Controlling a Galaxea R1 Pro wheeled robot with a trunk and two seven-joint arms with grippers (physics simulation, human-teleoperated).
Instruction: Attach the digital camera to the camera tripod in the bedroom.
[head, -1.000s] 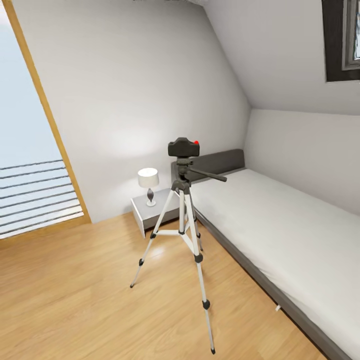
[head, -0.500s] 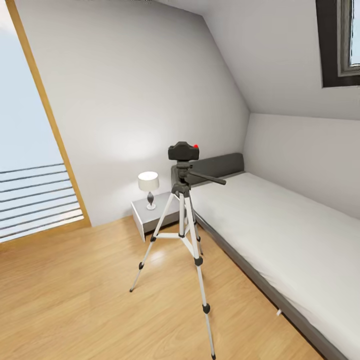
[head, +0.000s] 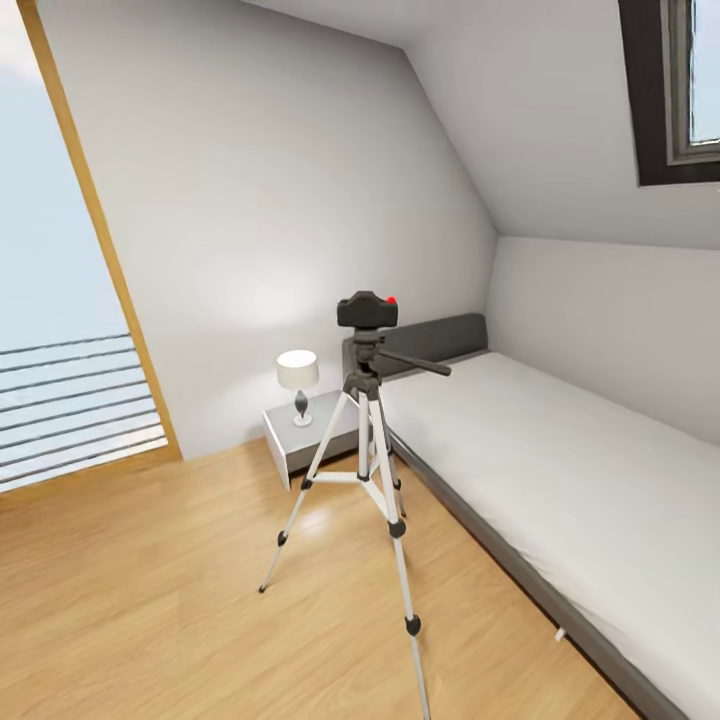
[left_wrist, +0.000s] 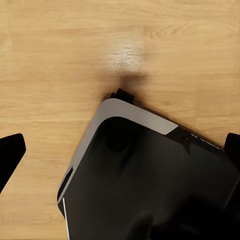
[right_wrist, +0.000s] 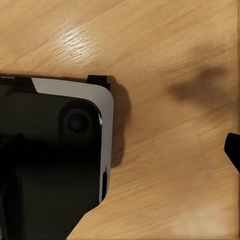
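Seeing digital camera (head: 367, 310) seated atop camera tripod (head: 366, 470) at frame centre, we judge attachment done; our grippers' state: cannot tell.

Grey walls (head: 250, 200), wood floor (head: 150, 600), bed (head: 560, 470).

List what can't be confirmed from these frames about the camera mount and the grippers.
- Head view: where the digital camera meets the camera tripod head is too small to show a locked joint.
- Head view: the tripod's nearest foot is cut off by the bottom edge.
- Left wrist view: fingertips sit at the picture's edges; the robot's dark base lies between.
- Right wrist view: one fingertip shows, so the jaw state is unclear.
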